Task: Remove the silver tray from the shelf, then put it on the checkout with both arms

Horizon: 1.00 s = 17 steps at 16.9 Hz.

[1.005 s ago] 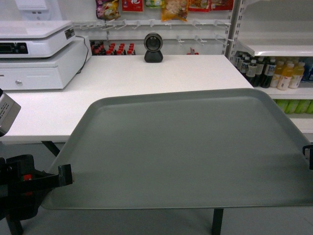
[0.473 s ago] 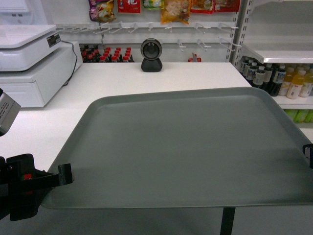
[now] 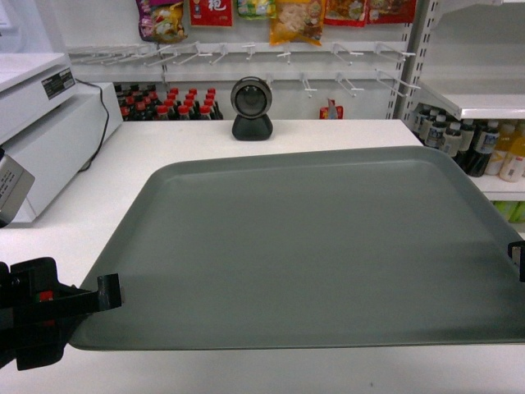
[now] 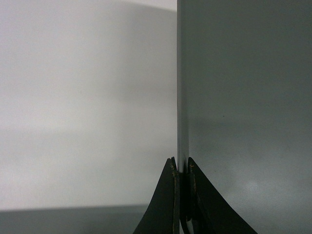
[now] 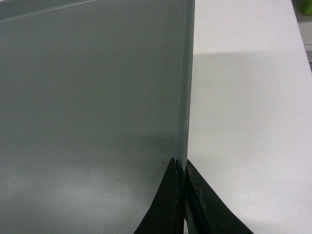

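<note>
The silver tray (image 3: 320, 250) is a large grey-green rectangle held level above the white checkout (image 3: 123, 197), filling the middle of the head view. My left gripper (image 3: 108, 293) is shut on the tray's left rim near its front corner. In the left wrist view the left gripper (image 4: 181, 165) pinches the silver tray (image 4: 243, 97) at its thin edge. My right gripper (image 3: 517, 256) is shut on the right rim, mostly cut off by the frame. The right wrist view shows the right gripper (image 5: 182, 165) clamping the silver tray (image 5: 92, 107) over the checkout (image 5: 248, 122).
A black round scanner (image 3: 251, 107) stands at the back of the counter. A white register machine (image 3: 37, 131) sits at the left. Behind are red-capped bottles (image 3: 168, 103), wall hooks and snack bags. At the right a store shelf (image 3: 484, 103) holds drink bottles.
The scene has slid down and toward me: the counter now reaches under the tray's front edge, the table legs have left view. Both grippers keep the same hold on the tray.
</note>
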{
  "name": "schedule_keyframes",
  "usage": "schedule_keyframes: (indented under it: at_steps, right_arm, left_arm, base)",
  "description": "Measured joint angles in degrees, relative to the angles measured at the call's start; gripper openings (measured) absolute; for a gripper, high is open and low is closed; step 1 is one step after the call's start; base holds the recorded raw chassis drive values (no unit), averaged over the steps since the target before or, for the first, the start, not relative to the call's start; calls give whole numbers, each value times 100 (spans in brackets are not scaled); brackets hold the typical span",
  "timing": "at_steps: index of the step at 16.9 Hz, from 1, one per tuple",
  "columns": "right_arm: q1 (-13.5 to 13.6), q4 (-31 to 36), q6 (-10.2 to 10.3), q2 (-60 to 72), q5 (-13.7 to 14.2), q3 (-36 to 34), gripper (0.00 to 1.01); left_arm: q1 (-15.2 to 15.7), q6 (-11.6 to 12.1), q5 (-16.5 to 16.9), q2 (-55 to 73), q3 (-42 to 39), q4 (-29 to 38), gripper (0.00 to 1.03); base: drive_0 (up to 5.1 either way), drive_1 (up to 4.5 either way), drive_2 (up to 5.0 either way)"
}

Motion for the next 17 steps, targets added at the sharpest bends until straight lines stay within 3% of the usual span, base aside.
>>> schedule_keyframes:
  at_steps: [17]
  right_arm:
    - [0, -2, 2, 28, 2, 2, 3]
  left_arm:
    - [0, 2, -2, 22, 11, -2, 3]
  base:
    - [-1, 404, -406]
